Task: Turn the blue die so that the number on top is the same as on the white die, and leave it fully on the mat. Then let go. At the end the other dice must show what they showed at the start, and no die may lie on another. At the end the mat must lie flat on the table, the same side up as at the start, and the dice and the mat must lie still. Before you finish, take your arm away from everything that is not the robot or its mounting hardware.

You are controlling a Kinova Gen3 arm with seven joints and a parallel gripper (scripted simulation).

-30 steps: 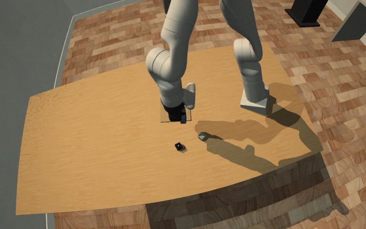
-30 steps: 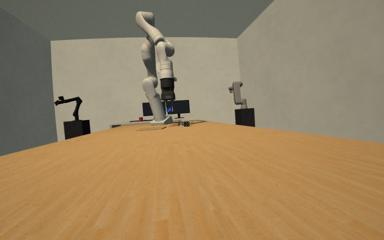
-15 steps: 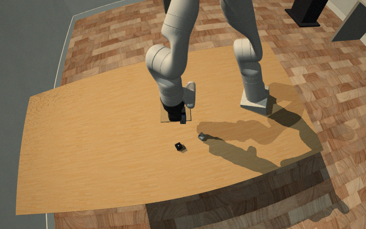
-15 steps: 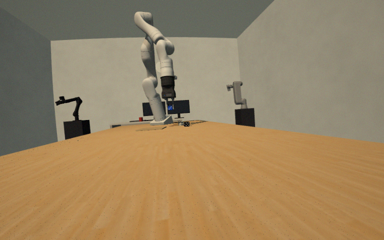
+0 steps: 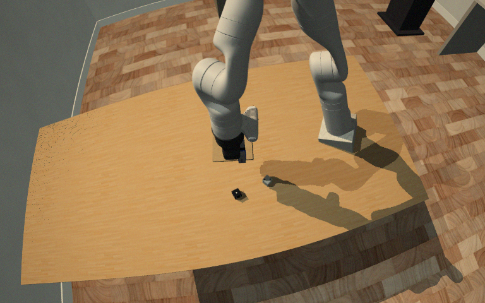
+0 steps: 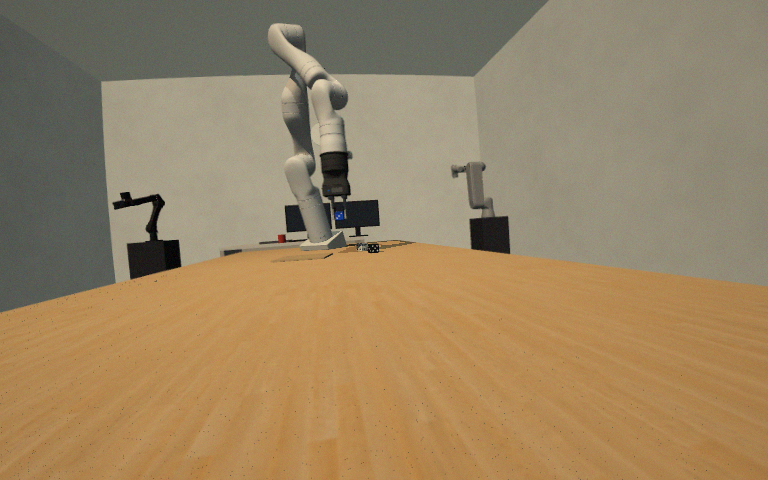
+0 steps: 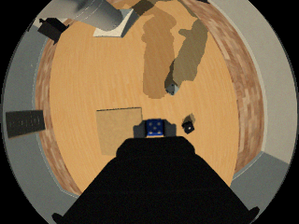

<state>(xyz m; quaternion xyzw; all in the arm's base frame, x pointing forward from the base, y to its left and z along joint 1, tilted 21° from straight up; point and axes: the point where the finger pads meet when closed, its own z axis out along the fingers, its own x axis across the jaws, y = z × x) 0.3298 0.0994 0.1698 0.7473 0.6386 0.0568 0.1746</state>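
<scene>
We have our fingers [image 5: 242, 156] [image 6: 338, 207] clamped on the blue die [image 6: 339, 215] [image 7: 155, 127], held well above the bench [image 5: 143, 199] [image 6: 362, 362] [image 7: 93, 70]. Below them, off to one side, lies the mat [image 5: 218, 155] [image 6: 303, 257] [image 7: 119, 132]; on the other sit the black die [image 5: 236, 193] [image 6: 373, 247] [image 7: 188, 127] and, farther, the white die [image 5: 267, 180] [image 6: 361, 247] [image 7: 172, 89]. Bench edges lie well beyond.

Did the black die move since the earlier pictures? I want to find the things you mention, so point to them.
No. The black die [image 5: 236, 194] [image 6: 373, 247] [image 7: 188, 127] sits at the same spot on the table [image 5: 117, 199] [image 6: 362, 362] [image 7: 84, 75] in the top view.
</scene>
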